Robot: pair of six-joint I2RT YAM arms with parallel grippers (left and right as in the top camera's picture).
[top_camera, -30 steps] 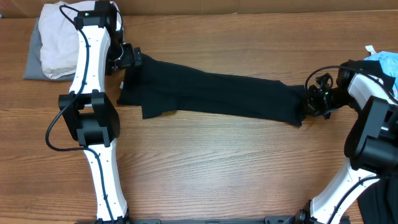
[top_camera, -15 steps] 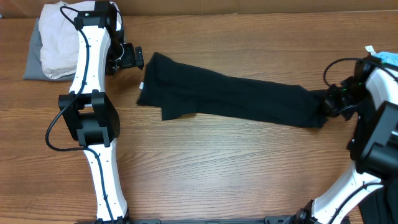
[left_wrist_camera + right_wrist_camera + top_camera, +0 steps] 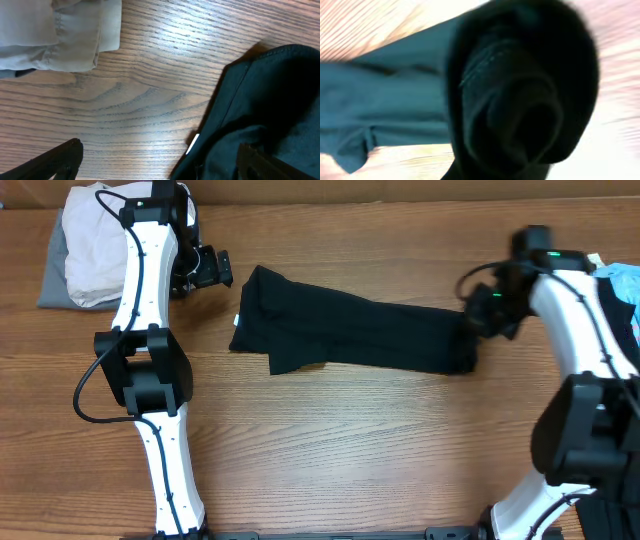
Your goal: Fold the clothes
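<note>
The black T-shirt (image 3: 350, 335) lies as a long folded strip across the middle of the table, its small white tag (image 3: 237, 320) at the left end. My left gripper (image 3: 216, 273) is open and empty, just left of that end. In the left wrist view the open fingers (image 3: 160, 152) frame bare wood, with the shirt (image 3: 270, 100) and its tag (image 3: 192, 144) to the right. My right gripper (image 3: 480, 320) is shut on the shirt's right end, which bunches up. Black fabric (image 3: 520, 100) fills the blurred right wrist view and hides the fingers.
A stack of cream and grey clothes (image 3: 85, 250) sits at the far left and also shows in the left wrist view (image 3: 60, 35). A light blue item (image 3: 622, 280) lies at the right edge. Dark fabric (image 3: 612, 515) is at the bottom right corner.
The left gripper stayed open near the shirt's left end. The right gripper dragged the shirt to the right, then swung back left with the right end, so the strip is shorter.
</note>
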